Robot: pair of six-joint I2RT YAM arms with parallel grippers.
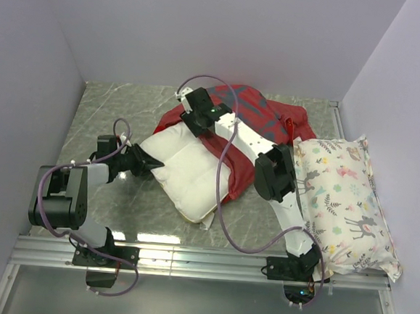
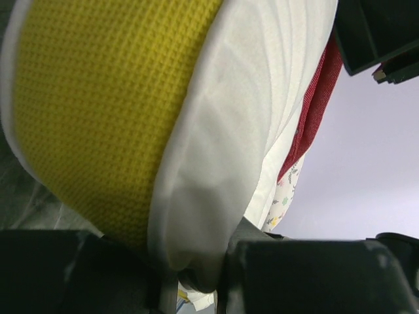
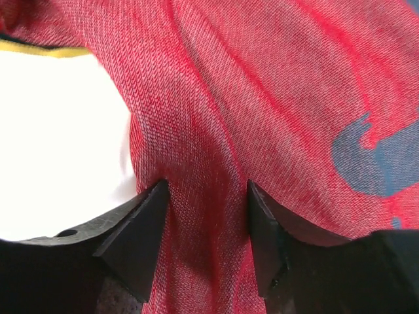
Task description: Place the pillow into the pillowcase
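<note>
My left pincer is pinching the near left edge of the pillow. The pillow lies in the middle of the table, with its far end under the red pillowcase. My right pincer is spread apart, with red cloth lying between its fingers. There is open table on my left, up to the wall. A flowery pillow fills the right side. My right arm hides where the pillowcase opens.
</note>
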